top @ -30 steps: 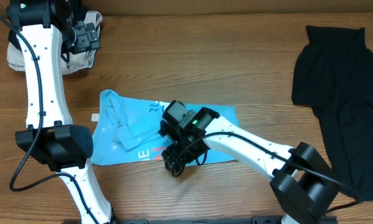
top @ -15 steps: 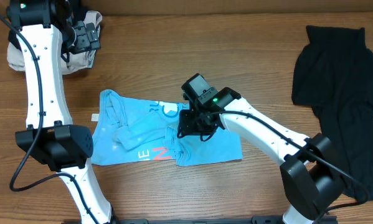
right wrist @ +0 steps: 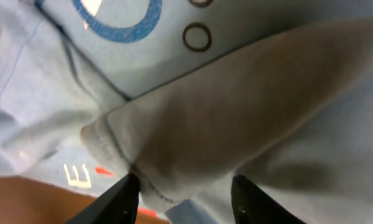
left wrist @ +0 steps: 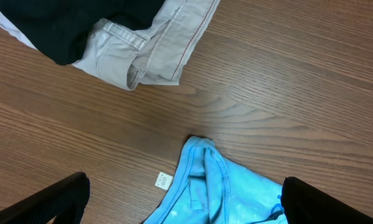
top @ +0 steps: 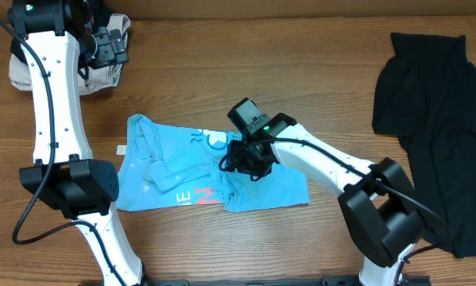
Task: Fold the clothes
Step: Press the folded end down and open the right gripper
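Observation:
The light-blue T-shirt (top: 166, 159) lies crumpled at the table's middle, with white chest print and red-and-white hem lettering showing. My right gripper (top: 241, 163) is low over its middle, closing on a raised fold of the shirt (right wrist: 236, 93); the fold runs in between the fingers (right wrist: 186, 196). My left gripper (top: 110, 44) is open and empty at the back left, above the beige garment (top: 102, 75). In the left wrist view its fingers (left wrist: 186, 205) stand wide apart over the shirt's left corner (left wrist: 217, 186). A black garment (top: 436, 95) lies at the right.
The beige garment (left wrist: 155, 43) lies with a dark piece (left wrist: 61, 31) at the back left corner. A small white label (left wrist: 163, 181) lies on the wood beside the shirt's left edge. The right arm's links reach across the shirt's right half.
My right gripper moved from the shirt's front hem up to its middle, drawing a fold of fabric with it, then shifted slightly left. The left arm has not moved.

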Robot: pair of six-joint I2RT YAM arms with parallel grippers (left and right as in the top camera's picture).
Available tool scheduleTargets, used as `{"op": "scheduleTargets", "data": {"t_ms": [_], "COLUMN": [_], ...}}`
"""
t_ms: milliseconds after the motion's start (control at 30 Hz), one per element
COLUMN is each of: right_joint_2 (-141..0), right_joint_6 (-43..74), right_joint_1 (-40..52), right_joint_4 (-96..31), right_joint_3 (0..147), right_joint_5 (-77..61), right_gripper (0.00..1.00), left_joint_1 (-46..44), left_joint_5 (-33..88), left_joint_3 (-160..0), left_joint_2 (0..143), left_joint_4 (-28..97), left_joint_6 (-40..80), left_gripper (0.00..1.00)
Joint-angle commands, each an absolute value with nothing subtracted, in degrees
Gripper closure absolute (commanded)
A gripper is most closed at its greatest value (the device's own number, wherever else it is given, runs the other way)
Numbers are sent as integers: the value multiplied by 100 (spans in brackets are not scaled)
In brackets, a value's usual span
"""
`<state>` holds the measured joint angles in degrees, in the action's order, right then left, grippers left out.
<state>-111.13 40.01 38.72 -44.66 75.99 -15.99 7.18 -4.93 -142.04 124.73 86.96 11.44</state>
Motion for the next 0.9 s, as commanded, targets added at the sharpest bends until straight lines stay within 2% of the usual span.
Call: {"op": "scheduleTargets", "data": {"t_ms": [0,33,67,100,767,800,867], "right_joint_2": [-11168,-11168,-11168,-11168,-11216,-11236,-11260], "right_joint_6": [4077,4075,4075,4075,3852,3791,3691], "right_joint_1": [3896,3887,3879,3874,3166,3146,3146], "right_joint_4": [-4226,-4130,-3983,-3881,-2687,-2648,-2622], "right_joint_3": [7723,7723,7730,7730,7905,7905,7905], "right_joint_5": [-1520,-1522,-1525,-1525,-1542,-1549,-1553], "right_gripper": [66,84,94,96,96,85,47], "left_joint_1": [718,718,718,718,718,718,718], "left_joint_5": [-469,-491,-508,-508,-506,-506,-506], "left_joint_3": [-14250,-14250,-14250,-14250,-14250,-14250,-14250], "left_joint_2": [12440,12440,12440,12440,12440,12440,12440], "left_joint_4": [8672,8672,8672,8672,8672,8674,8676], "left_joint_6": [1026,1026,1024,1024,1026,1026,1026], "left_gripper": [0,0,0,0,0,0,0]}}
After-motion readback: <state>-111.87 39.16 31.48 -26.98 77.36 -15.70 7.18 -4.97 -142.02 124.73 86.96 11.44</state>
